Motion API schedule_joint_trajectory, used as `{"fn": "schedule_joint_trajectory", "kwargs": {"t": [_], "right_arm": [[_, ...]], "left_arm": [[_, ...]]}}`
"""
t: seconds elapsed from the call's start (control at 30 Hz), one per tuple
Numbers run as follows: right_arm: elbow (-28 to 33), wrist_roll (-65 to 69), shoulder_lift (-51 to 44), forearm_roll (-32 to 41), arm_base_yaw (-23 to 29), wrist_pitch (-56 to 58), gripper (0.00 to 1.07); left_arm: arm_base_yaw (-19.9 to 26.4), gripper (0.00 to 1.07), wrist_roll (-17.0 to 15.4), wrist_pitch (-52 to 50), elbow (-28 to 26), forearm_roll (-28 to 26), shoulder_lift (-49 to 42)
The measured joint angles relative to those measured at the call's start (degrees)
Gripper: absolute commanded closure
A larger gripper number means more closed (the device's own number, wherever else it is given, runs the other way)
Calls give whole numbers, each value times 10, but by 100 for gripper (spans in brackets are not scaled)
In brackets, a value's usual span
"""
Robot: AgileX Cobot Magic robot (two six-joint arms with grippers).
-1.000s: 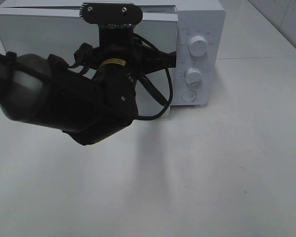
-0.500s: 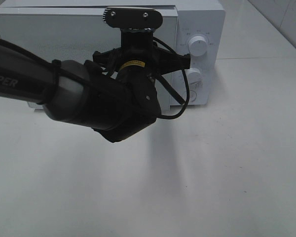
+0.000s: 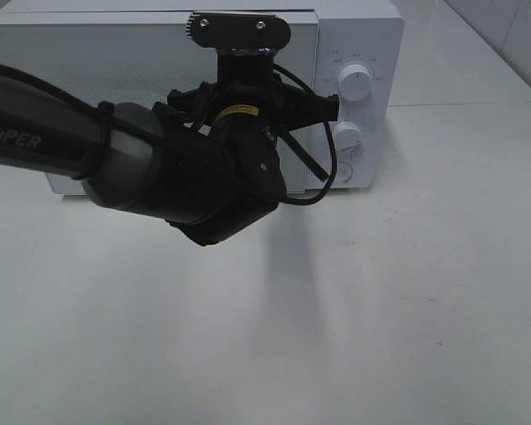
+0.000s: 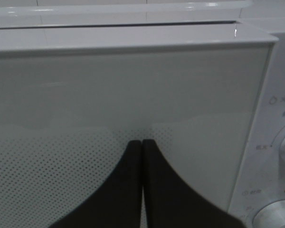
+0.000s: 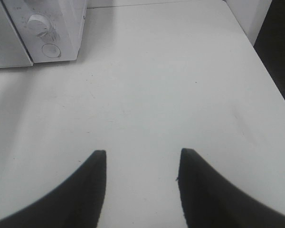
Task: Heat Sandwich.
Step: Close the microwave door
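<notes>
Microwave (image 3: 372, 40) stands at the worktop (image 3: 389, 310) rear; knobs (image 3: 354, 82) lie right of its door (image 3: 88, 62); left pincer (image 4: 141, 142) is positioned before the door.

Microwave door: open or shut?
Slightly open: the microwave door sits a little proud of the control panel; the shut left gripper is close in front of it.

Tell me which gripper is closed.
The left gripper, tips pressed together before the microwave door; the right gripper stands open above the table.
</notes>
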Motion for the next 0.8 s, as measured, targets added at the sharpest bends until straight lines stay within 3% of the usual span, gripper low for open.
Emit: {"fn": "schedule_joint_trajectory", "kwargs": {"t": [0.17, 0.37, 0.67, 0.8], "right_arm": [[0, 0, 0, 0, 0, 0, 59], [0, 0, 0, 0, 0, 0, 59], [0, 0, 0, 0, 0, 0, 59], [0, 0, 0, 0, 0, 0, 59]], "left_arm": [[22, 107, -2, 14, 1, 9, 0], [40, 107, -30, 44, 6, 26, -3], [39, 107, -23, 61, 6, 7, -6], [34, 107, -1, 61, 6, -20, -9]]}}
